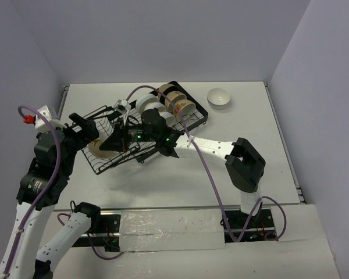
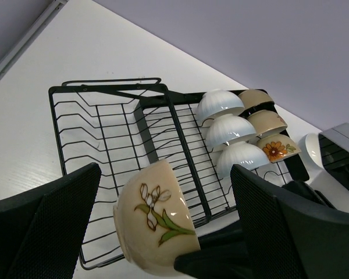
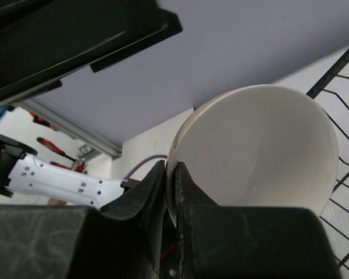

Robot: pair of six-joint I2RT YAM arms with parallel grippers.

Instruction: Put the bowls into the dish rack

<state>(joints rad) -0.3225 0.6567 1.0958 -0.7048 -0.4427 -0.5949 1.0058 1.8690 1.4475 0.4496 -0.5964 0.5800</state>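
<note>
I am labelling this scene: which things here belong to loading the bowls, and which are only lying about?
Belong to the job: dish rack; cream flower bowl, pinched at its rim by the right fingers; six racked bowls; white bowl on the table, outside the rack.
Lying about: red-handled items beyond the table, blurred; white taped sheet at the near edge.

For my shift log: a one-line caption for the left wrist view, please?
Right gripper pinches a cream floral bowl at the near end of the dish rack; six bowls sit racked.
</note>
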